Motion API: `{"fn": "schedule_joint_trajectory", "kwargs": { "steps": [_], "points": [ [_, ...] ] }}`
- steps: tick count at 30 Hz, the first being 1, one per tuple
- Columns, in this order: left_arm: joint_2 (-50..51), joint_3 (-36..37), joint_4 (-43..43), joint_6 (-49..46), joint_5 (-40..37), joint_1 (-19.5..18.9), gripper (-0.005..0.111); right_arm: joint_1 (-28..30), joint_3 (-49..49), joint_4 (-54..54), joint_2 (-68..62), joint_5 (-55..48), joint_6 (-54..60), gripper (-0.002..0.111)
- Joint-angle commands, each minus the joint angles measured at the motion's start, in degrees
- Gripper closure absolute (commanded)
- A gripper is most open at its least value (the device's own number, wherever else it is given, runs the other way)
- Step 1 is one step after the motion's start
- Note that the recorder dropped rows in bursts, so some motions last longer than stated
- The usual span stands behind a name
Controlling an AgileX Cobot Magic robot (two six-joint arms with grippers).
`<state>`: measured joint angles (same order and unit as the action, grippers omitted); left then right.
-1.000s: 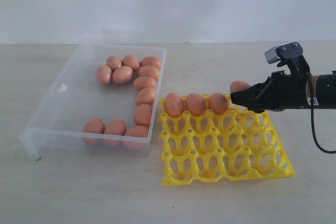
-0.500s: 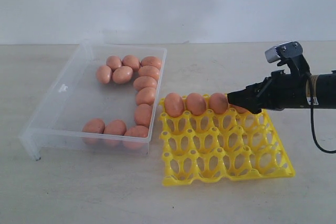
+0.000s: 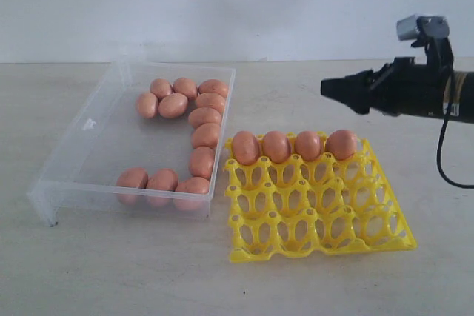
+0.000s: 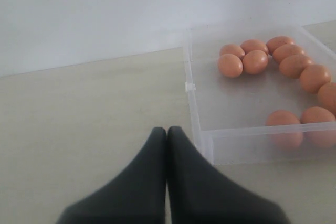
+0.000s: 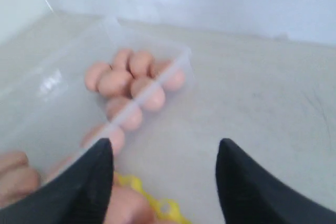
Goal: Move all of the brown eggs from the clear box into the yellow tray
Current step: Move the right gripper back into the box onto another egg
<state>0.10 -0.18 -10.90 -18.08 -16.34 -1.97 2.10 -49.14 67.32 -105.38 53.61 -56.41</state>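
The clear box (image 3: 89, 146) lies on the left with several brown eggs (image 3: 205, 117) along its right side and front corner. To its right, the yellow tray (image 3: 318, 220) holds several eggs in its back row; the rightmost egg (image 3: 341, 143) sits free in its cup. Above and behind that egg, my right gripper (image 3: 326, 87) hovers open and empty. Its two fingers (image 5: 94, 182) stand wide apart over the tray edge (image 5: 168, 206). My left gripper (image 4: 167, 131) is shut and empty, above the table outside the box's near corner (image 4: 202, 140).
A pale tabletop (image 3: 111, 271) surrounds the box and tray, with a white wall (image 3: 237, 5) behind. The right arm's black cable (image 3: 442, 160) hangs down past the tray's right side.
The right gripper lowered an egg into the tray's back right cup, let go of it, and has risen nearly straight up. The left gripper's movement is not shown.
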Motion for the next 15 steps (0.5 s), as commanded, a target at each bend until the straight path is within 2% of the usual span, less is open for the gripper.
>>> {"fn": "schedule_joint_trajectory", "kwargs": {
  "steps": [1,3,4,6,8,9,11,12,14,15],
  "points": [
    [-0.1,0.2,-0.4,0.5,0.1,0.5,0.111,-3.6,-0.6,-1.0,5.5,4.7,-3.3,0.084],
    [-0.1,0.2,-0.4,0.5,0.1,0.5,0.111,-7.5,-1.1,0.4,6.4,3.8,-2.8,0.103],
    [-0.1,0.2,-0.4,0.5,0.1,0.5,0.111,-10.7,-1.9,1.3,6.7,3.5,-2.3,0.108],
    [-0.1,0.2,-0.4,0.5,0.3,0.5,0.111,-15.4,-3.5,2.2,6.7,2.0,-1.9,0.108],
    [-0.1,0.2,-0.4,0.5,0.3,0.5,0.111,-22.2,-6.7,3.4,6.7,-5.9,-2.1,0.108],
    [-0.1,0.2,-0.4,0.5,0.3,0.5,0.111,-25.1,-7.8,4.1,6.7,-11.2,-2.6,0.108],
    [-0.1,0.2,-0.4,0.5,0.3,0.5,0.111,-32.9,-11.7,7.0,6.4,-29.7,-5.2,0.108],
    [-0.1,0.2,-0.4,0.5,0.4,0.5,0.111,-40.1,-15.4,10.2,5.7,-50.3,-7.5,0.108],
    [-0.1,0.2,-0.4,0.5,0.4,0.5,0.111,-47.5,-20.6,7.7,3.8,-68.5,-5.3,0.108],
    [-0.1,0.2,-0.4,0.5,0.4,0.5,0.111,-48.3,-22.0,5.1,3.3,-69.4,-2.3,0.108]
  ]
}}
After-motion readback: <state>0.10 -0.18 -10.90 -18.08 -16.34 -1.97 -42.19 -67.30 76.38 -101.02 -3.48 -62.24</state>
